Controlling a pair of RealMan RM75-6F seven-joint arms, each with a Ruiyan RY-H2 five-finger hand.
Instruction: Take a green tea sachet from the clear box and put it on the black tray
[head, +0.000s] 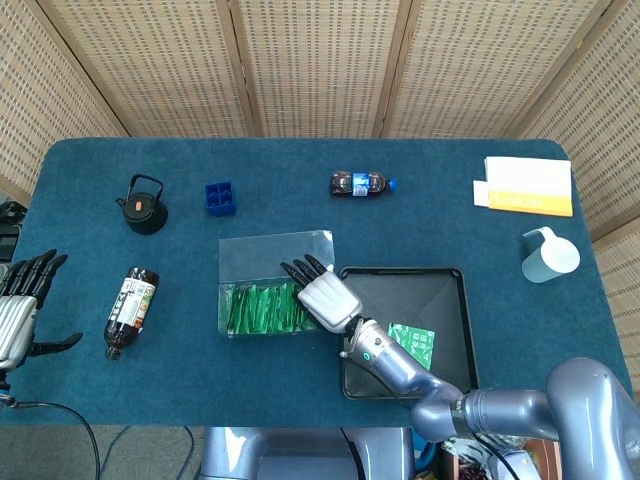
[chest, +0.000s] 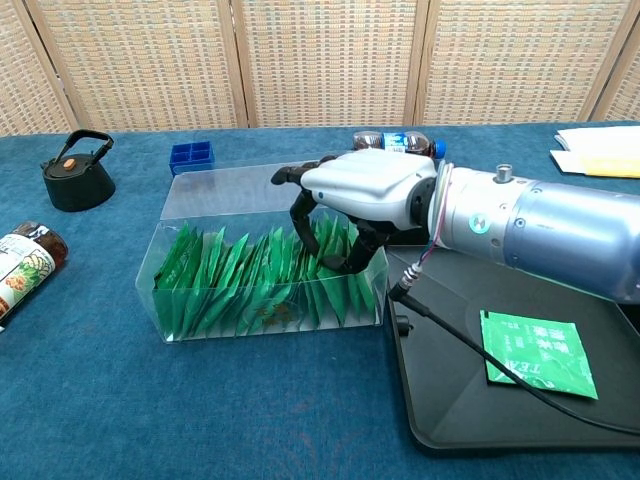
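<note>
The clear box (chest: 260, 322) stands mid-table, packed with upright green tea sachets (chest: 235, 280); in the head view the box (head: 228, 262) has its sachets (head: 260, 308) along its near side. My right hand (chest: 362, 190) hovers over the box's right end, its dark fingers (chest: 300, 225) and thumb reaching down among the sachets, their tips nearly together. No sachet is visibly lifted. From above, the right hand (head: 323, 294) sits at the box's right edge. The black tray (chest: 470, 430) lies right of the box with one green sachet (chest: 536, 347) on it. My left hand (head: 20, 305) rests open at the far left.
A black kettle (head: 143, 205) and a blue compartment holder (head: 221, 197) stand at the back left. A brown bottle (head: 132, 310) lies at the left, a cola bottle (head: 360, 183) behind the box. White cup (head: 548, 255) and papers (head: 525, 185) are far right. A cable (chest: 480, 362) crosses the tray.
</note>
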